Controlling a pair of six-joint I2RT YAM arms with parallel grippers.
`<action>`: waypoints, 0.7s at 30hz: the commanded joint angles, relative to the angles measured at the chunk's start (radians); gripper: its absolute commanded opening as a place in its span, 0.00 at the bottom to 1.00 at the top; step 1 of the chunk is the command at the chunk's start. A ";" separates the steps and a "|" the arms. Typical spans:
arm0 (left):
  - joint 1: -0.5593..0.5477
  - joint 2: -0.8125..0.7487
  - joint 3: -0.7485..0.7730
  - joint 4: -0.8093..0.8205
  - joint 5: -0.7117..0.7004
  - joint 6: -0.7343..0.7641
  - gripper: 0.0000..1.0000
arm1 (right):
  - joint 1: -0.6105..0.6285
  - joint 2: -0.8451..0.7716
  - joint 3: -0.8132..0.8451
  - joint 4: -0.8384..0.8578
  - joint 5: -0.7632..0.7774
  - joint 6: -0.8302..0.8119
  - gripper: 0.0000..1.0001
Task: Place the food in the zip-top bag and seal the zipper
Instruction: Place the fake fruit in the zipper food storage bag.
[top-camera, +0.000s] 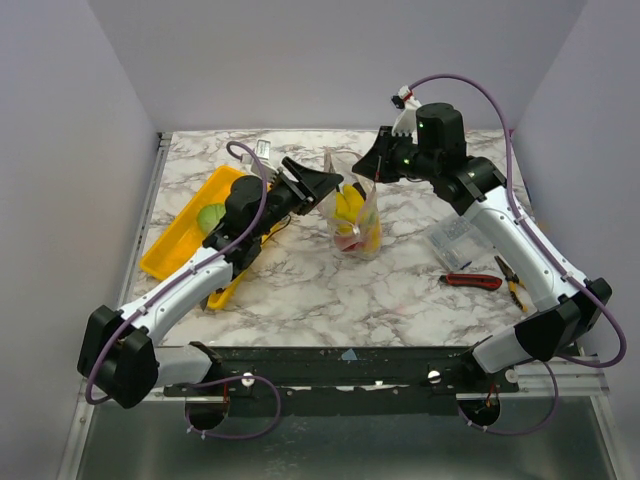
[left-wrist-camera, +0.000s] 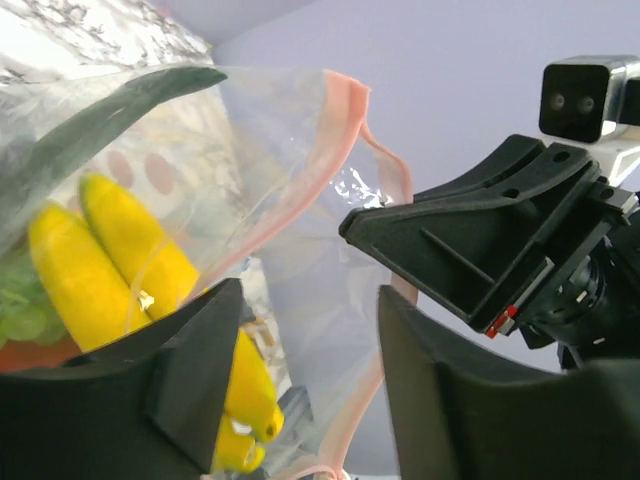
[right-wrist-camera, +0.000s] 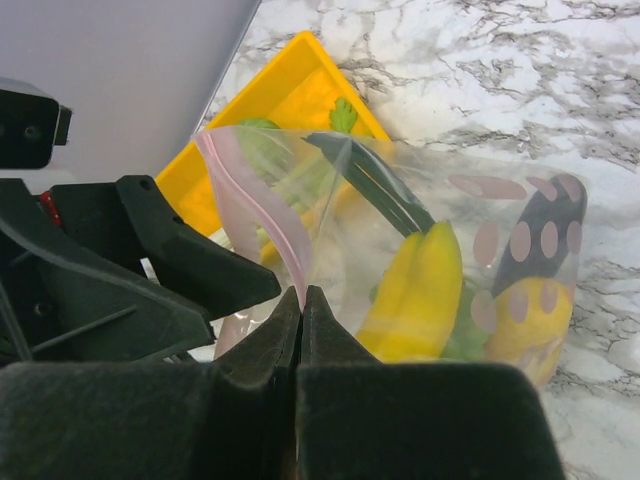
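The clear zip-top bag (top-camera: 358, 222) hangs upright at mid-table, with its pink zipper (right-wrist-camera: 250, 195) at the top. Inside it I see yellow food (right-wrist-camera: 420, 290), green bits and a dark piece. My right gripper (right-wrist-camera: 302, 295) is shut on the zipper strip at the bag's top right corner (top-camera: 368, 170). My left gripper (left-wrist-camera: 310, 380) is at the bag's left top edge (top-camera: 335, 182). Its jaws stand apart, and the zipper (left-wrist-camera: 300, 205) runs between them without being pinched. A round pale green food piece (top-camera: 212, 215) lies in the yellow tray.
The yellow tray (top-camera: 175, 250) sits at the left, under my left arm. At the right lie a small clear packet (top-camera: 455, 240), a red-handled tool (top-camera: 472, 281) and yellow-handled pliers (top-camera: 515, 285). Walls enclose the back and both sides of the table.
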 joint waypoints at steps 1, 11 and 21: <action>-0.006 -0.046 0.041 -0.100 -0.031 0.082 0.64 | 0.005 0.001 0.038 0.028 -0.011 0.007 0.01; -0.004 -0.123 0.071 -0.152 0.085 0.238 0.68 | 0.006 -0.006 0.019 0.040 -0.016 0.008 0.01; -0.017 -0.147 0.174 -0.475 0.030 0.511 0.67 | 0.006 -0.020 0.017 0.045 -0.016 0.010 0.01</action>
